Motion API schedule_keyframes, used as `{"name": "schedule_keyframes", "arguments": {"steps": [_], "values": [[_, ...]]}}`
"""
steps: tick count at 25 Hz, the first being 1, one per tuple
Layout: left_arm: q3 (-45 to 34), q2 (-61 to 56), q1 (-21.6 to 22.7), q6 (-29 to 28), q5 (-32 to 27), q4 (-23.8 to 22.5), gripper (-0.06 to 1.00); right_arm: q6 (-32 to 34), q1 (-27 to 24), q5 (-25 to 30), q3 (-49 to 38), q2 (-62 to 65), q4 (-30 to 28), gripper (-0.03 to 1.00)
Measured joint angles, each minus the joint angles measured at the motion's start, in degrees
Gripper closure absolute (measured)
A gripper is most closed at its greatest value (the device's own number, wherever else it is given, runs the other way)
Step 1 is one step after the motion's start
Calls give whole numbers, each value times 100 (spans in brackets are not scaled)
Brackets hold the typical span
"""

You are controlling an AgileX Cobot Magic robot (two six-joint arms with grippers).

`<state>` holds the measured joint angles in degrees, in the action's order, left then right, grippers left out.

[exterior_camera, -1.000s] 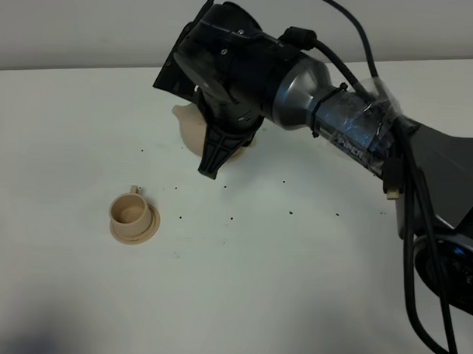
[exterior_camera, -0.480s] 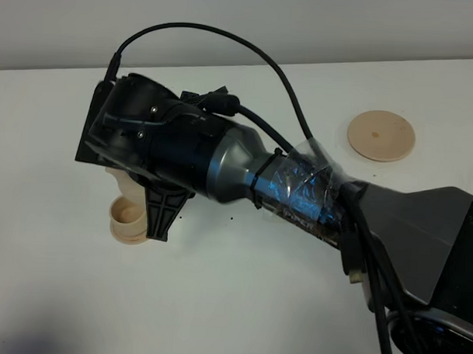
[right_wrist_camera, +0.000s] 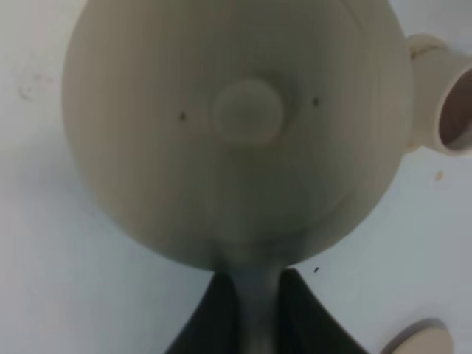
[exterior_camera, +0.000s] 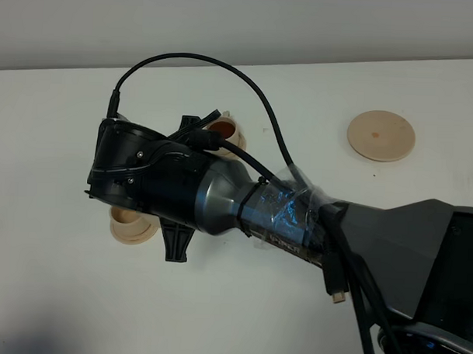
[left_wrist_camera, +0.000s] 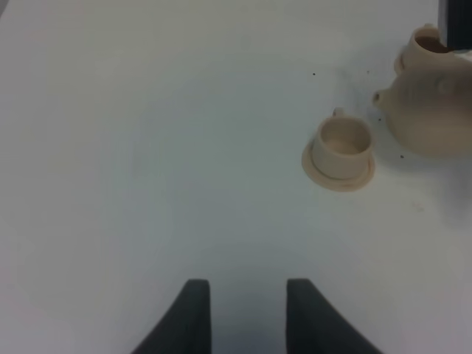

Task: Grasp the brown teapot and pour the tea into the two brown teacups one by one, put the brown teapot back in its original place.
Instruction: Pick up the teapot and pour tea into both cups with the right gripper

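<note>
The brown teapot (right_wrist_camera: 236, 125) fills the right wrist view, lid and knob facing the camera. My right gripper (right_wrist_camera: 251, 291) is shut on its loop handle. In the left wrist view the teapot (left_wrist_camera: 431, 110) hangs close beside the near teacup (left_wrist_camera: 341, 147) on its saucer, spout towards the cup. From above, my right arm hides the teapot and half covers this near cup (exterior_camera: 130, 224); one finger (exterior_camera: 176, 241) shows. The far teacup (exterior_camera: 225, 131) stands behind the wrist. The wide round saucer (exterior_camera: 382, 135) lies bare at the back right. My left gripper (left_wrist_camera: 247, 317) is open and empty, away from the cups.
The right arm (exterior_camera: 297, 218) and its cable cross the table from the lower right to the left. Small dark specks dot the white table (exterior_camera: 59, 140). The back edge of the table runs along the wall.
My right gripper has carried the teapot from the back middle to the left and nearer, down beside the near cup. The far cup and wide saucer have come into view.
</note>
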<state>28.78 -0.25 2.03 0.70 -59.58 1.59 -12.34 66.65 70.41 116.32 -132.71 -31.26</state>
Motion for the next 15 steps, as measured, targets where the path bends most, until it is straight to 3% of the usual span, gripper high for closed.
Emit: {"name": "schedule_keyframes", "arguments": {"steps": [15], "values": [[0,0,0,0,0,0,65,128,245,-81,-12,-396,-945,84]]}}
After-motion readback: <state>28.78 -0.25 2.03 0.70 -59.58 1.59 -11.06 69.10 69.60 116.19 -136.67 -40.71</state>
